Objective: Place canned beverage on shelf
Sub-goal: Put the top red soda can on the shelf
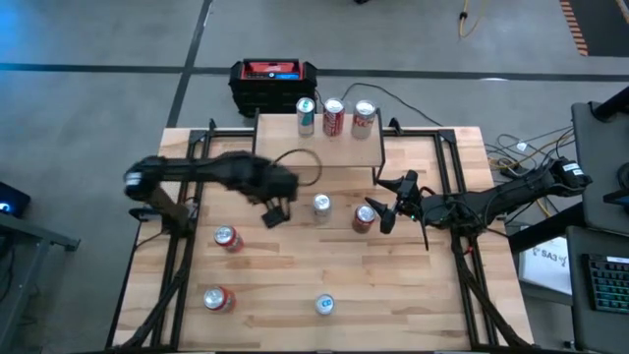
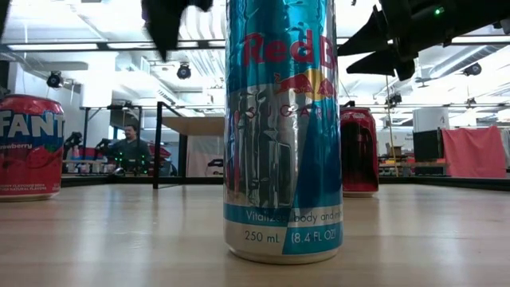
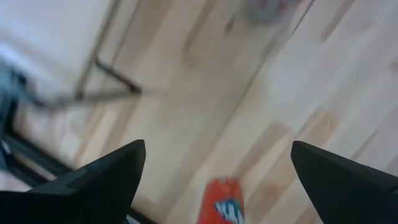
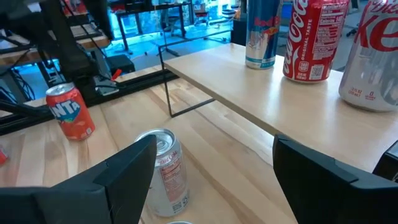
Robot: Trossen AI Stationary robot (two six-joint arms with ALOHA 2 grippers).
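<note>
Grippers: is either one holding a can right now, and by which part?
Neither. The left gripper is open over bare table. The right gripper is open beside a red can, gripping nothing.

Pale wood, black metal, and red, silver and blue cans.

I see a light wooden shelf (image 1: 319, 143) on black legs; at its twelve o'clock edge stand a blue-silver can (image 1: 306, 115), a red Coca-Cola can (image 1: 333, 117) and a silver can with red lettering (image 1: 364, 118). At twelve o'clock beyond it sits a black-and-red box (image 1: 272, 81). The table (image 1: 393, 285) is pale planked wood. An orange-red Fanta can (image 4: 70, 111) bears blue-and-white lettering.
</note>
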